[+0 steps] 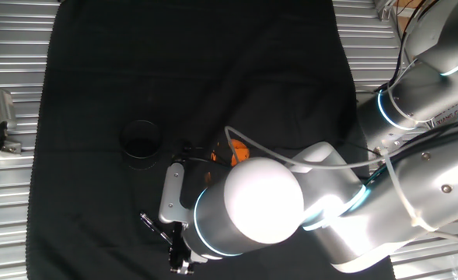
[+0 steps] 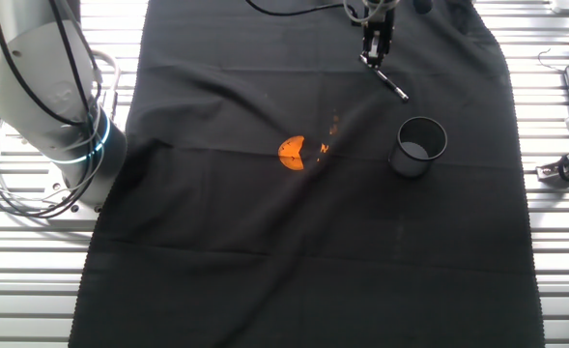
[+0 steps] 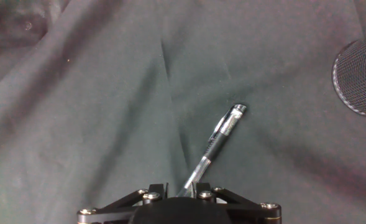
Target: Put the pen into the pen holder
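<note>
The fingers (image 2: 377,58) grip the pen (image 3: 215,144) by one end; it slants out ahead of them over the black cloth (image 2: 265,242). The other fixed view shows the pen holder (image 2: 418,146) standing near, apart from the pen; the hand view catches only its edge

Arm (image 1: 291,210): glossy silver-white rounded segments, thin cyan light rings at joints. Black ring bands beside the cyan. Light grey cable loops over the links, dark cables along the upper segment. Small screws on the housing. Claw (image 3: 181,198): black, angular frame in the hand view, silver round-head screws along the top edge. Base (image 2: 67,159) same silver finish.
</note>
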`<move>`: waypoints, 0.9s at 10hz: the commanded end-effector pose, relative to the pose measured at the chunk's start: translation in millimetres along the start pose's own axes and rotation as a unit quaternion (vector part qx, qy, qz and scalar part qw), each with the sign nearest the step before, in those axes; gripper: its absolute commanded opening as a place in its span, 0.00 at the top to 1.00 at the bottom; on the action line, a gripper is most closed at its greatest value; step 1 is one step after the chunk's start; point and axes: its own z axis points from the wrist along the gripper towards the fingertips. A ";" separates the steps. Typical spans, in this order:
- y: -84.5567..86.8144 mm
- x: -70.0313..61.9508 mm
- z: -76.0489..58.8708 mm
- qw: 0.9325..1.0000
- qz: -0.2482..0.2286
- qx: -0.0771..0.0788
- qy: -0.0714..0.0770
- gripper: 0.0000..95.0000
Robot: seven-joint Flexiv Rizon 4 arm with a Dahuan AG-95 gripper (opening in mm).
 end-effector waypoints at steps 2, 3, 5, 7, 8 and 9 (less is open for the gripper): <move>0.2 1.3 3.9 1.000 0.000 -0.001 -0.004 0.80; 0.2 1.5 4.8 1.000 0.000 -0.002 -0.005 0.80; -0.2 1.4 4.7 1.000 -0.001 -0.003 -0.006 0.80; -0.2 1.4 4.7 1.000 -0.003 -0.002 -0.006 0.60; -0.2 1.4 4.7 1.000 -0.003 -0.003 -0.006 0.60; -0.2 1.4 4.8 1.000 -0.003 -0.004 -0.006 0.60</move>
